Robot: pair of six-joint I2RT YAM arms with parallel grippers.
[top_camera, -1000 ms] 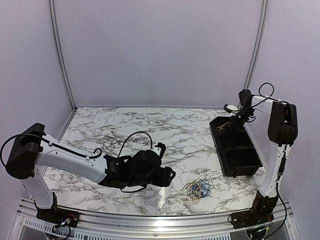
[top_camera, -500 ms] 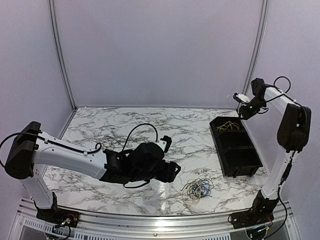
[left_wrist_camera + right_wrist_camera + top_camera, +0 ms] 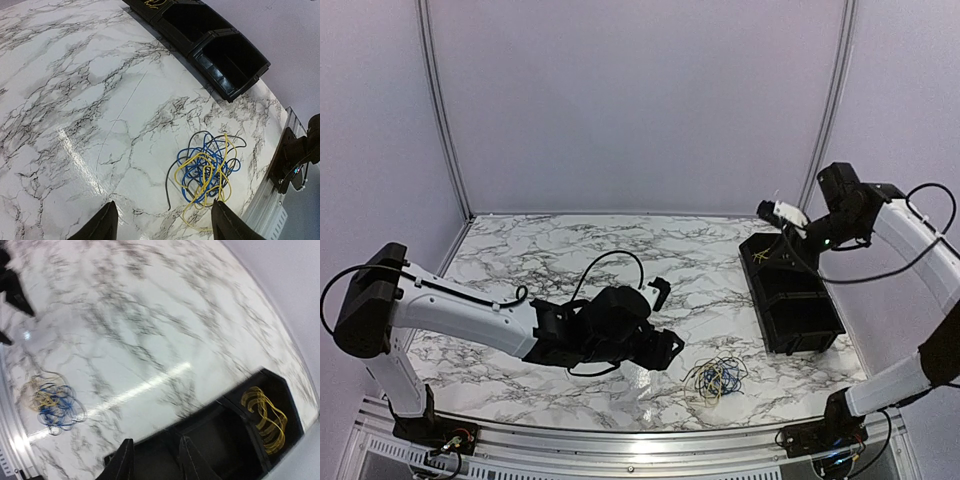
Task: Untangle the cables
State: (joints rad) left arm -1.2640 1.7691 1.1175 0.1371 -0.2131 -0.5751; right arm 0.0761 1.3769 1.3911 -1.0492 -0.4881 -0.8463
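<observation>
Mid-sort. Already binned: yellow cable [image 3: 265, 417], end compartment of black bin [image 3: 226, 90]. On desk [image 3: 75, 100] near front edge: yellow-blue-black tangle [image 3: 207, 172]. Open and empty: left gripper [image 3: 162, 225] beside tangle, right gripper [image 3: 155, 462] over bin. Next: pinch single strand, lift clear.

White links [image 3: 455, 315], bulky black joints [image 3: 365, 305] and looping black arm cables [image 3: 610, 262] meet the black left claw [image 3: 164, 212] and right claw [image 3: 156, 445].
</observation>
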